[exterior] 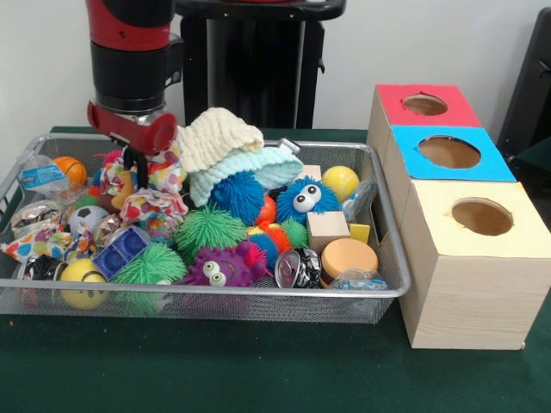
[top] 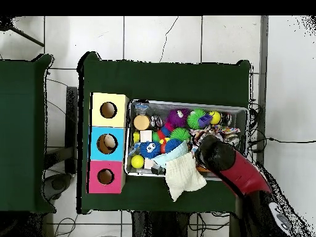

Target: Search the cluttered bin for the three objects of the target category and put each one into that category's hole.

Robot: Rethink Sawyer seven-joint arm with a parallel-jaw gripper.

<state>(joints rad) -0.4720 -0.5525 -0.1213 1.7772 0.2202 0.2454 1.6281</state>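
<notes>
Green tabletop [exterior: 258,370], backed by a pale wall; in the overhead view, sitting on a white tiled floor [top: 160,37] crossed by cables.

Wire mesh bin [exterior: 392,284] resting on the cloth, heaped with toys. Just beside it, in the front view on the right, standing in a row: three wooden boxes, each with a round hole on top, namely red-topped box [exterior: 426,105] farthest, blue-topped box [exterior: 450,153] in the middle, yellow-topped box [exterior: 480,218] nearest.

Lying in the bin: blue spiky ball with googly eyes [exterior: 306,198]; purple spiky ball with googly eyes [exterior: 219,267]; green spiky ball [exterior: 209,228]; yellow ball [exterior: 341,181]; small orange basketball [exterior: 70,169]; wooden cube [exterior: 327,230]; tan disc [exterior: 349,256]; blue studded block [exterior: 120,251]. Draped over the far side of the heap: cream knitted cloth [exterior: 219,138] lying atop a pale blue knitted cloth [exterior: 250,168], the cream one overhanging the bin's edge in the overhead view.

Red and black arm [exterior: 129,52] reaching down into the bin's far corner, on the front view's left. Gripper [exterior: 133,163] dipping among patterned fabric toys [exterior: 155,206]; fingers largely hidden by the clutter, so spread or pressed together: cannot tell. Whether anything is pinched: cannot tell either.
</notes>
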